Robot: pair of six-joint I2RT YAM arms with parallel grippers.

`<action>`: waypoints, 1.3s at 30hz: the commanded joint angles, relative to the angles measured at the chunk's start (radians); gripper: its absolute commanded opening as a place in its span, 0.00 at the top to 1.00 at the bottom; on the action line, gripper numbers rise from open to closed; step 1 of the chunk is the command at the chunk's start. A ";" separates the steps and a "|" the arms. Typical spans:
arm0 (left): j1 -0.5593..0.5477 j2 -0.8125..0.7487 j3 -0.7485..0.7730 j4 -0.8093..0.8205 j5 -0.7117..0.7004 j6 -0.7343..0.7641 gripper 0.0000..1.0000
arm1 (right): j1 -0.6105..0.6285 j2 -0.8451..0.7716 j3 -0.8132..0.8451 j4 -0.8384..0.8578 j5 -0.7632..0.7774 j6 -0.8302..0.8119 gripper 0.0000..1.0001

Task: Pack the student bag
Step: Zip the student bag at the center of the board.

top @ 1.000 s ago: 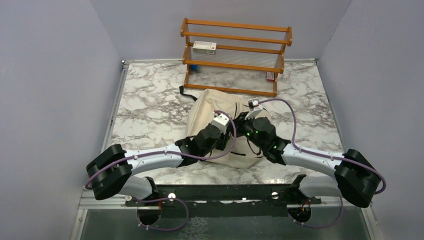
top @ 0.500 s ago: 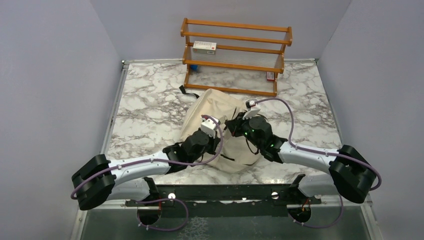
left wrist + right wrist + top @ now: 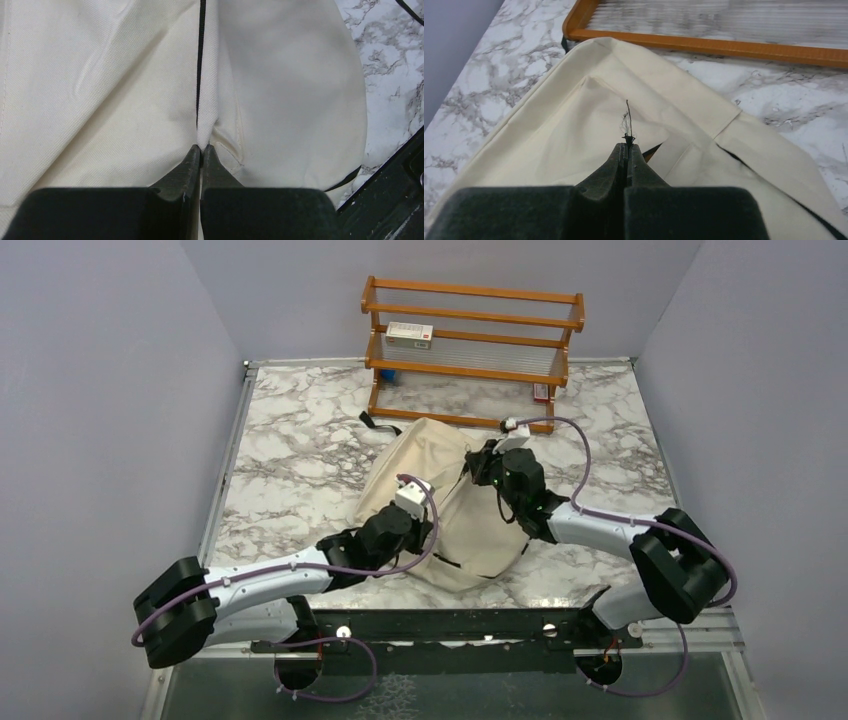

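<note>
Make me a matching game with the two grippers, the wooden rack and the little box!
Things:
1. left gripper
2. right gripper
3. wooden rack
4. small box

States or places:
A. lying on a rack shelf
B. shut, pinching a fold of the student bag beside its black zipper line
C. standing at the far edge of the table
D. shut, pinching a thin black cord

Pairs: 1-B, 2-D, 3-C, 4-A
</note>
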 commanded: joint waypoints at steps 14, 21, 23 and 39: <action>0.000 -0.146 -0.068 -0.174 0.043 -0.027 1.00 | -0.216 0.265 0.178 0.174 0.012 -0.150 0.99; 0.001 -0.183 -0.078 -0.197 0.025 -0.042 1.00 | -0.253 0.311 0.207 0.099 0.047 -0.174 0.99; 0.001 -0.190 -0.074 -0.198 0.014 -0.046 1.00 | -0.255 0.297 0.190 0.112 0.019 -0.183 0.99; 0.141 -0.018 0.162 -0.054 0.148 0.000 0.50 | -0.254 -0.253 0.020 -0.118 -0.437 -0.194 0.48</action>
